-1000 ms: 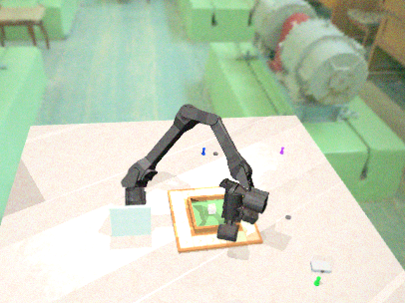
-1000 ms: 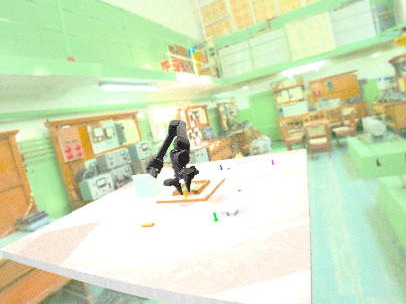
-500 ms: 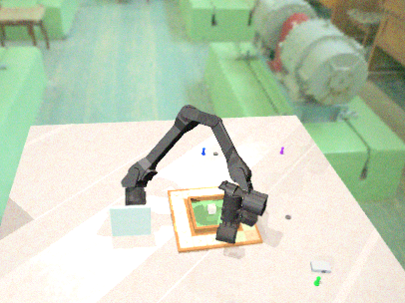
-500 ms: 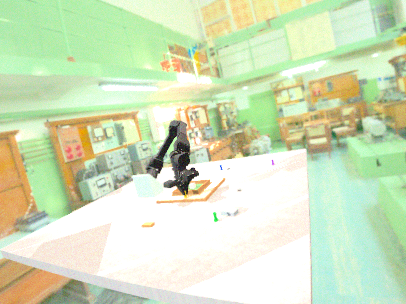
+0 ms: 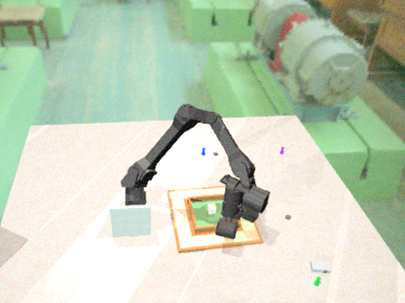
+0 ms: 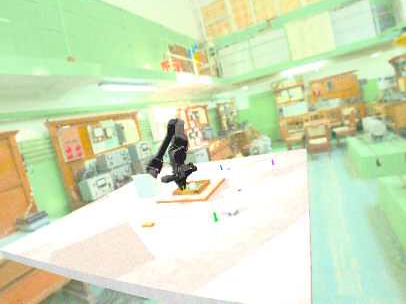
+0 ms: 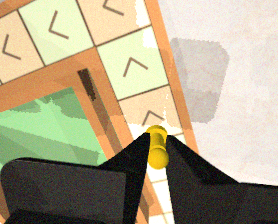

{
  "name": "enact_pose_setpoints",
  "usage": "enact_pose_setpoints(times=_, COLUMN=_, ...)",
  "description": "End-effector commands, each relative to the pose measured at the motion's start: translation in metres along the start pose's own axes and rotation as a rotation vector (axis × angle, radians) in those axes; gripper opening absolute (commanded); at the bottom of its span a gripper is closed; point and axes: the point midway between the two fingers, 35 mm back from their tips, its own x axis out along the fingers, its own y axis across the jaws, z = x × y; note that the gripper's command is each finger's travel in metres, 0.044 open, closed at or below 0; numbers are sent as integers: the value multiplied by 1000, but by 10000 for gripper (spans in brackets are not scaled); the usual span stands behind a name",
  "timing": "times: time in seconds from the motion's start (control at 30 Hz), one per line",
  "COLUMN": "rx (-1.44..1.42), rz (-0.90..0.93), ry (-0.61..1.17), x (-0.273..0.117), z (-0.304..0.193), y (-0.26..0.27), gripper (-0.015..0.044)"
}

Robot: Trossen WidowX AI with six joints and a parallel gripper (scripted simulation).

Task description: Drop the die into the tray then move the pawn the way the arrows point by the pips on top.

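Note:
My gripper (image 7: pixel 157 140) (image 6: pixel 183 187) is shut on the yellow pawn (image 7: pixel 158 152) (image 6: pixel 183 190), with a fingertip on each side of it. The pawn appears over the front row of the board (image 5: pixel 184 237) (image 7: pixel 178 100), by a beige arrow square; whether its base touches the board is hard to tell. In the top view the arm hides the pawn. The white die (image 5: pixel 211 208) rests on the green floor of the dice tray (image 5: pixel 193 218) (image 7: pixel 30 89); its pips are too blurred to read. Arrows ahead of the pawn point up the wrist view, then left along the top row.
A pale blue panel (image 5: pixel 131 220) (image 6: pixel 147 185) stands left of the board. A green pawn (image 5: pixel 317 281) (image 6: pixel 215 217) and grey box (image 5: pixel 320 266) lie front right. Blue (image 5: pixel 203 151) and purple (image 5: pixel 281 151) pawns stand behind. A dark disc (image 5: pixel 287 217) is right. An orange block (image 6: pixel 148 224) shows too.

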Motion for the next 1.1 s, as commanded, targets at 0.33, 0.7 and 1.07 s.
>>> enact_pose_setpoints(times=0.33, rx=-14, rz=-8, ry=-14, x=-96, z=-4, y=2, gripper=0)
enact_pose_setpoints(times=0.7, rx=-14, rz=-12, ry=-19, x=-71, z=32, y=15, gripper=0)
enact_pose_setpoints(times=1.07, rx=-19, rz=-3, ry=-17, x=-22, z=81, y=42, gripper=0)
